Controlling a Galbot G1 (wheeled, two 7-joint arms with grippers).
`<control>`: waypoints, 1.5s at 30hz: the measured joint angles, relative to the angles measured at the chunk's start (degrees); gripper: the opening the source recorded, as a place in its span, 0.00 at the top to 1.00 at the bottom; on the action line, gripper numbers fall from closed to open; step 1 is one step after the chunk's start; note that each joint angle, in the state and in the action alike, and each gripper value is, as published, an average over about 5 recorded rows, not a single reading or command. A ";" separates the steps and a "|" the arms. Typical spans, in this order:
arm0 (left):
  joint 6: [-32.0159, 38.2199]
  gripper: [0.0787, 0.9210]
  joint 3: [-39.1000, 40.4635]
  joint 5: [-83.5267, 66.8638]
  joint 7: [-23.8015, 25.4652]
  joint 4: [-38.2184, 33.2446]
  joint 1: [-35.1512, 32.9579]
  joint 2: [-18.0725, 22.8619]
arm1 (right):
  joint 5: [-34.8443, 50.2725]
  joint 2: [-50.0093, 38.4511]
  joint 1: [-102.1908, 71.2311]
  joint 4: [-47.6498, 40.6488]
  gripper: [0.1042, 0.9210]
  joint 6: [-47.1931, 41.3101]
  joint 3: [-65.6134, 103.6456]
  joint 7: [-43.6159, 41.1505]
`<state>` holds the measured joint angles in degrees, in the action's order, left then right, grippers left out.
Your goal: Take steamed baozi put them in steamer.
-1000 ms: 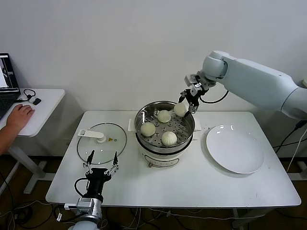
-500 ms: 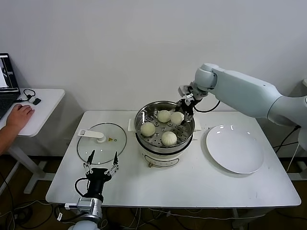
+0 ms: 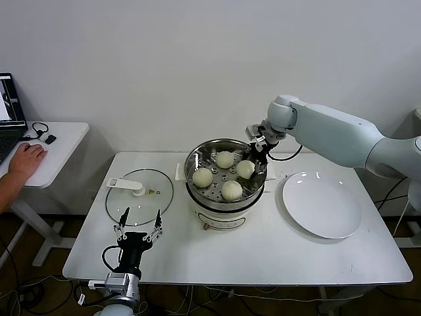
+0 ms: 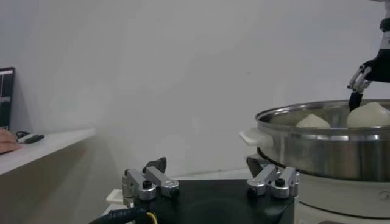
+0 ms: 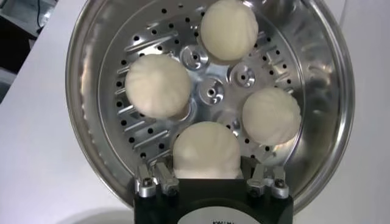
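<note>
The steamer [image 3: 192, 163] stands at the table's middle and holds four cream-white baozi. Three lie free: one at the back [image 3: 225, 158], one on the left [image 3: 202, 177], one at the front [image 3: 231, 190]. My right gripper [image 3: 255, 157] reaches over the right rim and is shut on the fourth baozi [image 3: 245, 169], which rests low on the perforated floor. The right wrist view shows this baozi [image 5: 206, 150] between my fingers [image 5: 156, 180], with the others around it in the steamer [image 5: 85, 91]. My left gripper [image 3: 138, 230] is open and empty near the table's front left.
A glass lid with a white knob [image 3: 139, 191] lies left of the steamer. An empty white plate [image 3: 322, 204] lies to its right. A side table with a laptop and a person's hand [image 3: 26, 158] is at far left.
My right gripper came down and inward from above the rim, bringing the fourth baozi down onto the steamer floor. The left arm has not moved.
</note>
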<state>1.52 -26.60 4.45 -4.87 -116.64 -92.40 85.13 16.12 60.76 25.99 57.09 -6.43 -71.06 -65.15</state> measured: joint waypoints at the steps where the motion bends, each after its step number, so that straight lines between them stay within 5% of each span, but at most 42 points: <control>1: 0.00 0.12 0.01 0.00 0.00 -0.01 0.00 0.00 | -0.11 -0.01 -0.10 -0.10 0.27 0.03 0.02 -0.03; 8: -0.03 0.12 0.07 -0.01 0.00 -0.13 0.09 0.00 | -0.74 0.08 -0.75 -0.64 0.26 0.25 0.38 -0.09; 16: -0.07 0.12 0.17 0.01 0.01 -0.12 0.12 0.00 | -0.78 0.67 -0.89 -1.23 0.13 0.52 0.97 0.00; 45: -0.35 0.12 0.24 0.34 0.12 -0.92 0.28 -0.22 | 5.41 -6.84 3.53 6.21 0.12 0.03 4.96 1.35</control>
<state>1.18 -26.35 4.79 -4.75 -117.56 -92.12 84.90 21.53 53.92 29.52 63.30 -6.39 -66.10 -63.80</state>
